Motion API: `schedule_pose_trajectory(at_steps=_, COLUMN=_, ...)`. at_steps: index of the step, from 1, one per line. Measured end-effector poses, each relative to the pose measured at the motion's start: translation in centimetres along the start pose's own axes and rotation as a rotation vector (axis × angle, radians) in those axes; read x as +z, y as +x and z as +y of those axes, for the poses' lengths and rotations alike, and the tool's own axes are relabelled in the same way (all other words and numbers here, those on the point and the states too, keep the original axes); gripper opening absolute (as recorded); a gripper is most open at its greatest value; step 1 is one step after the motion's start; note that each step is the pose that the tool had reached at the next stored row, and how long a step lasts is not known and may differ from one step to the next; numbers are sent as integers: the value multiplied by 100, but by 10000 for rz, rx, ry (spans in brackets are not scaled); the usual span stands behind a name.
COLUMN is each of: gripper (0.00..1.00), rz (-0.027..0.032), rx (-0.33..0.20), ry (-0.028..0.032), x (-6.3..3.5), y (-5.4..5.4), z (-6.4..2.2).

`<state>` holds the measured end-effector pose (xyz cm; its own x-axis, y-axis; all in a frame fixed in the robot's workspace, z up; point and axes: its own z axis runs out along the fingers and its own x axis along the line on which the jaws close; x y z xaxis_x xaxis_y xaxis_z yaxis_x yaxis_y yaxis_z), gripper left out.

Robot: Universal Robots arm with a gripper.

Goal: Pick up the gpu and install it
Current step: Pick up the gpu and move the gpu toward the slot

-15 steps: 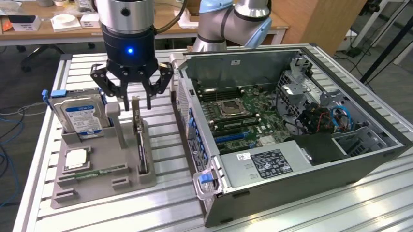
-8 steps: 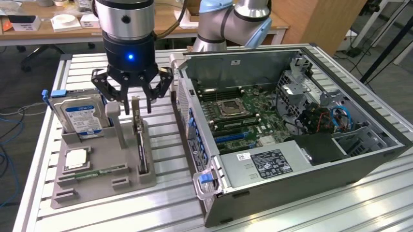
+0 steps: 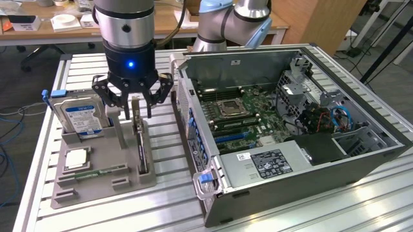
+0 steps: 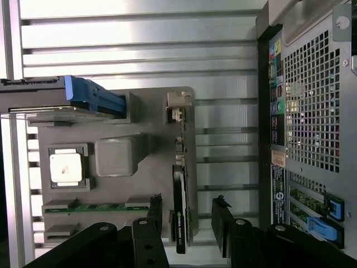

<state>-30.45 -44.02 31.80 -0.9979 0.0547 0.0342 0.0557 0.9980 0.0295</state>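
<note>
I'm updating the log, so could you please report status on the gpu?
Open gripper straddling the gpu. It stands upright in the grey holder, not gripped. Neighbouring hard drive stands apart.

Legible text: none.
- hard drive (image 3: 69, 103): blue-and-white label (image 3: 82, 118), print too small to read.
- metal box (image 3: 240, 176) inside the computer case (image 3: 310, 189): black label (image 3: 274, 163) with white print, small white sticker (image 3: 243, 156) beside it, both unreadable.
- gpu (image 4: 179, 206): faint white marks on its edge, unreadable.
</note>
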Motion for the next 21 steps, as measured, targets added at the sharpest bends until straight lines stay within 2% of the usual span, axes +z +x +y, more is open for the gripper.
schedule_pose_trajectory(at_steps=21, gripper=49, rz=-1, rx=1, ry=0, x=276, y=4, z=-111)
